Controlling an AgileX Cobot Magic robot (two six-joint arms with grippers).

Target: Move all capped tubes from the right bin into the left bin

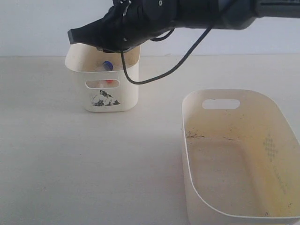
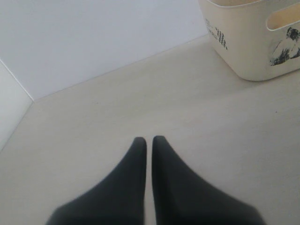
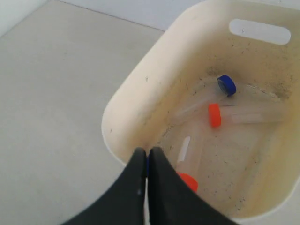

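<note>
The right bin [image 1: 191,117] holds no tubes that I can see. The left bin [image 1: 123,96] [image 2: 243,47] [image 3: 140,89] holds three visible capped tubes: a blue-capped one [image 3: 227,85] [image 1: 108,65] leaning at the far wall, an orange-capped one [image 3: 214,115] across the middle, and another orange-capped one [image 3: 188,182] near my fingers. My right gripper [image 3: 147,151] [image 1: 71,35] hangs shut over this bin's rim. A sliver of blue shows in the slit between its fingers. The fourth tube is otherwise hidden. My left gripper [image 2: 149,139] is shut over bare table, with nothing in it.
The pale tabletop [image 1: 70,164] stretches between the two bins. A black cable [image 1: 164,75] loops down from the right arm beside the left bin. A white wall [image 2: 93,37] meets the table behind.
</note>
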